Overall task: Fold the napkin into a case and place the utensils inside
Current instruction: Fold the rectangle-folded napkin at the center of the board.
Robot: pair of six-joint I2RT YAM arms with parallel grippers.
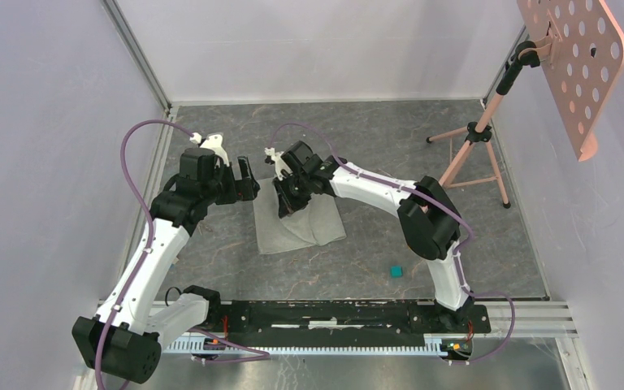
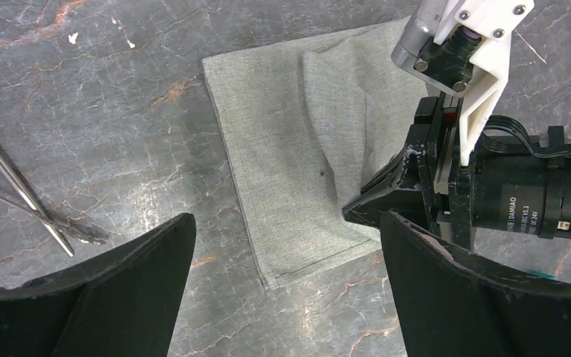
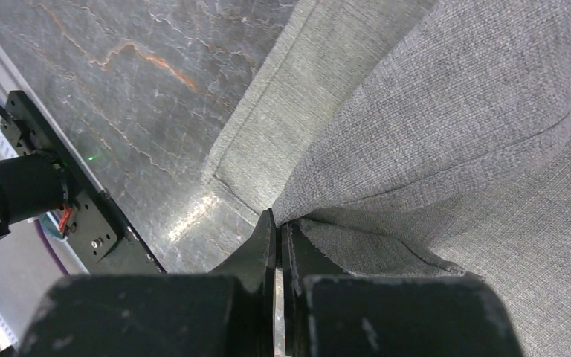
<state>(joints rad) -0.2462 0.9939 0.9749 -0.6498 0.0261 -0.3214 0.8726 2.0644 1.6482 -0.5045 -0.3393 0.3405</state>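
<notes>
The right end effector point(image 3: 277, 223), clamped on a raised edge of the soft grey-green cloth napkin point(image 2: 290, 134) lying on the dark marbled tabletop point(image 2: 119, 89), should carry it low and straight for an even crease, while the left end effector point(image 2: 286, 223) hovers beside it, fingers apart.

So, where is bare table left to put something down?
Bare table: between napkin, teal cube and base rail; also between napkin and tripod. Crowded: the napkin's far end, at left gripper and right gripper.

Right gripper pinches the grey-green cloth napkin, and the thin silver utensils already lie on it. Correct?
No. The left wrist view shows the thin silver utensils on the marbled tabletop, apart from the grey-green cloth napkin. The right gripper does pinch it.
</notes>
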